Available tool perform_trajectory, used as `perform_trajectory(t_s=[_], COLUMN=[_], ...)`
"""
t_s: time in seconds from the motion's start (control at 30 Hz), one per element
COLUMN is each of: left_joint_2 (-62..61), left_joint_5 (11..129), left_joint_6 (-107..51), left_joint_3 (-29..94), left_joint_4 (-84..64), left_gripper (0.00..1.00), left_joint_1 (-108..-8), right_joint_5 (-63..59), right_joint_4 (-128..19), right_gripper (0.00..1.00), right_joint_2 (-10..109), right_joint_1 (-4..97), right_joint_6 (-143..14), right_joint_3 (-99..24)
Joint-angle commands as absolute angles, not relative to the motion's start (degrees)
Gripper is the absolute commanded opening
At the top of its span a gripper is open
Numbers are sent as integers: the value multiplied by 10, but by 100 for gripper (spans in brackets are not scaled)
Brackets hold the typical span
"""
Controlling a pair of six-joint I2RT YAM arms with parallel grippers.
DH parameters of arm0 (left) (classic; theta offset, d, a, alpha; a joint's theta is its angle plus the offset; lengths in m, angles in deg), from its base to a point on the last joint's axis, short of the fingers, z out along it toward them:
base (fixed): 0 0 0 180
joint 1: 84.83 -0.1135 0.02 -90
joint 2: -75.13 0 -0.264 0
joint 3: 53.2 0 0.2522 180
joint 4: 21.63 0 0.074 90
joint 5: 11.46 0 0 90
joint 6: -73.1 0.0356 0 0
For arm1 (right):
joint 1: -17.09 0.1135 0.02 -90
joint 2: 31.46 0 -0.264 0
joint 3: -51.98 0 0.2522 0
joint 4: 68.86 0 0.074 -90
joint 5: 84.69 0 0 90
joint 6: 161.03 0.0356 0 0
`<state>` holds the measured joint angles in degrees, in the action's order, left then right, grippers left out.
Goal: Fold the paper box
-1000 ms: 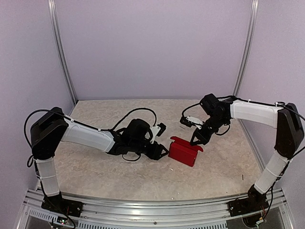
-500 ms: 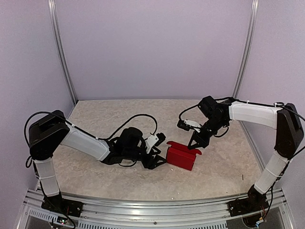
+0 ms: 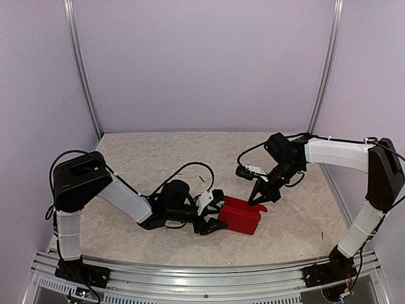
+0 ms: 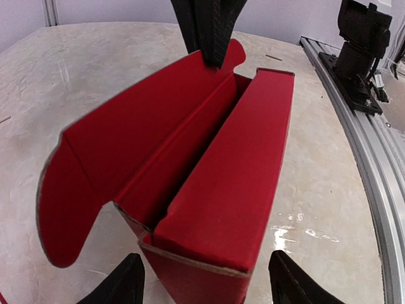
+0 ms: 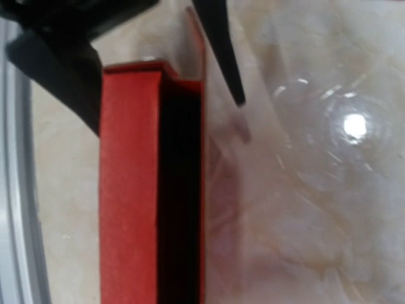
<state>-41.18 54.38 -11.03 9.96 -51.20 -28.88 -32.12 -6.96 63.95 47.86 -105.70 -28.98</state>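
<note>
The left claw (image 3: 215, 214) has been brought down, open, around the end of the red box (image 3: 240, 216) near the middle of the table (image 3: 126, 158), and the shut right claw (image 3: 259, 199) brought to its raised flap (image 4: 145, 126), so pressing that flap closed is judged next.

This is a robotics lab test cell rather than any lived-in room. Plain pale lilac walls (image 3: 202, 63) close the space on the left, right and far sides, with bare aluminium posts (image 3: 82, 76) standing in the far corners. The desk (image 3: 126, 158) has a marble-patterned top and a slotted aluminium rail (image 3: 202, 278) along its near edge, where two robot arms are bolted, the left arm (image 3: 123, 196) and the right arm (image 3: 335, 151). Loose black cables (image 3: 190, 168) loop off both arms in the open. A red paper box (image 3: 240, 216) lies on the desk between them.
</note>
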Motion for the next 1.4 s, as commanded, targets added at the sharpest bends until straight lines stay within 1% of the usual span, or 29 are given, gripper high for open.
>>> perform_trajectory(t_s=[0.0,0.07,0.13,0.27,0.33,0.4,0.43,0.47,0.6,0.67,0.73,0.83,0.97,1.1,1.27,1.37], left_joint_2=[-433,-436,-437,-430,-428,-425,-423,-420,-395,-370,-347,-321,-295,-294,-316,-317], left_joint_5=[490,469,454,425,414,404,404,404,407,406,402,398,405,419,415,441], left_joint_6=[-105,-112,-123,-159,-194,-220,-226,-230,-234,-229,-223,-219,-230,-248,-233,-215], left_joint_3=[95,96,95,84,74,67,64,59,40,31,24,22,25,28,65,75], left_joint_4=[-570,-579,-588,-615,-639,-648,-650,-651,-642,-626,-600,-575,-573,-588,-519,-477], left_gripper=[65,62,57,39,33,29,29,29,29,30,30,31,31,30,29,29], left_joint_1=[-287,-288,-290,-301,-308,-315,-315,-315,-312,-309,-305,-294,-281,-280,-275,-266], right_joint_5=[-357,-359,-358,-355,-355,-356,-358,-360,-381,-399,-404,-374,-359,-344,-352,-357], right_joint_4=[-59,-60,-63,-71,-76,-79,-79,-75,-24,4,10,-32,-83,-115,-114,-110], right_gripper=[0,0,0,0,0,1,1,5,23,30,34,36,36,36,37,39], right_joint_2=[620,621,623,625,624,620,617,614,594,576,559,539,531,531,531,527], right_joint_1=[485,485,486,485,485,485,484,484,468,431,388,351,352,359,370,390], right_joint_6=[-1077,-1077,-1077,-1071,-1067,-1064,-1063,-1063,-1083,-1109,-1129,-1122,-1123,-1112,-1122,-1128], right_joint_3=[-283,-285,-287,-288,-288,-287,-288,-288,-304,-307,-301,-269,-220,-194,-178,-171])
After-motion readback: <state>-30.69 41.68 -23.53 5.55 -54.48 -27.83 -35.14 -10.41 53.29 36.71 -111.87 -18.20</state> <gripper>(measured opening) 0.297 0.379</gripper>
